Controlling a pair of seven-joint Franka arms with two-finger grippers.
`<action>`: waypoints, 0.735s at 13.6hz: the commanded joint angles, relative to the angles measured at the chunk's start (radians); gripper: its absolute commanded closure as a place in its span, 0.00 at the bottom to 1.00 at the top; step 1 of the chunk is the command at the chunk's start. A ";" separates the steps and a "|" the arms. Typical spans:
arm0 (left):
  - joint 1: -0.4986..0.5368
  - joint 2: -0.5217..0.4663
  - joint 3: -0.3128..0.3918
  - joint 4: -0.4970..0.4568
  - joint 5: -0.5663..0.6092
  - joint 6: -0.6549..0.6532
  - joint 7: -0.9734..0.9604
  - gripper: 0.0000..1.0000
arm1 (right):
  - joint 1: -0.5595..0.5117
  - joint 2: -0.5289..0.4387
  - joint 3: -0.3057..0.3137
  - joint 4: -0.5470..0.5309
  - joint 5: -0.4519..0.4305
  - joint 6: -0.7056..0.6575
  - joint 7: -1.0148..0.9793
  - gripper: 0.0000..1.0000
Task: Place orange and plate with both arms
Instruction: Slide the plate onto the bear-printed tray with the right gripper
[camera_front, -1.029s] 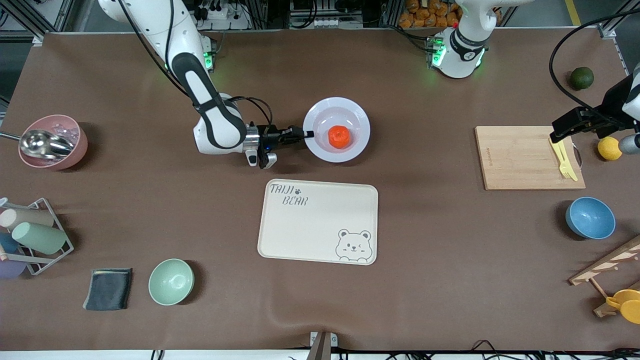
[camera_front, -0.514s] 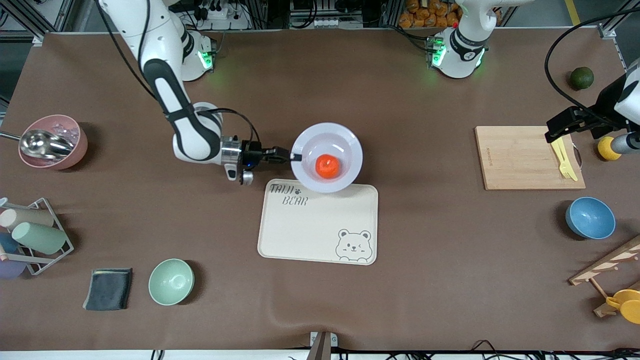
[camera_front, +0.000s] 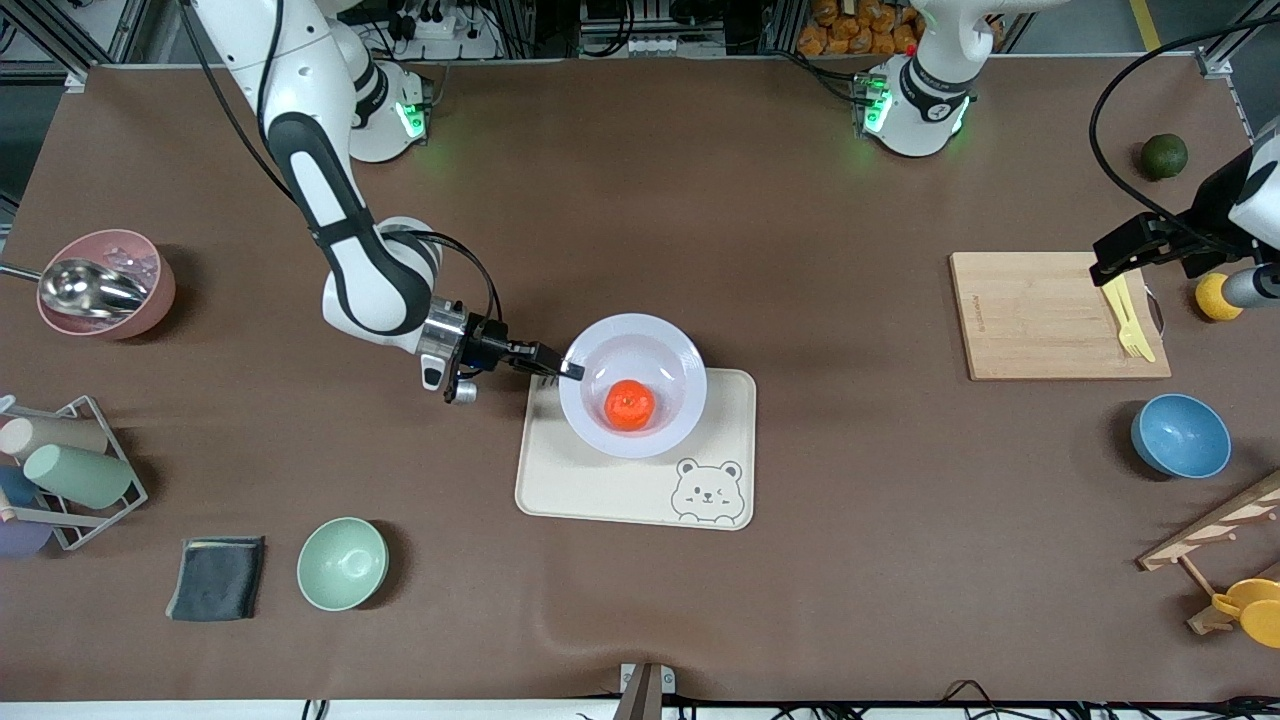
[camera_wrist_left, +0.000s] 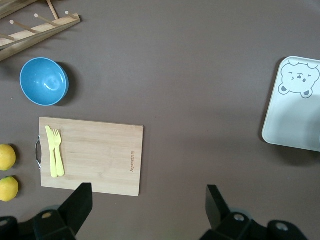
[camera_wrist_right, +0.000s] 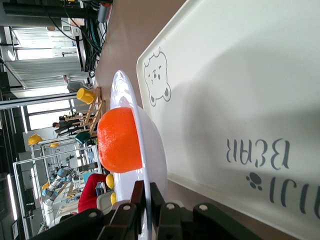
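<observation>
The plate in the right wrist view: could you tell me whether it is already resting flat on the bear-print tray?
No: the plate, pinched at its rim by the right gripper with the orange on it, is over the tray with a gap showing beneath.

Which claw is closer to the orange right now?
Right. The right claw is clamped on the rim of the plate that carries the orange, over the tray. The left claw hangs open over the cutting board.
</observation>
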 joint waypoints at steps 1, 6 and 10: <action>0.000 -0.009 0.000 -0.007 -0.022 0.009 0.000 0.00 | 0.004 0.080 0.003 0.081 0.021 0.023 0.013 1.00; 0.002 -0.011 0.000 -0.006 -0.020 0.009 0.002 0.00 | 0.021 0.167 0.003 0.166 0.018 0.066 0.011 1.00; 0.000 -0.003 0.000 -0.004 -0.020 0.011 0.002 0.00 | 0.030 0.186 0.003 0.177 0.018 0.091 0.008 1.00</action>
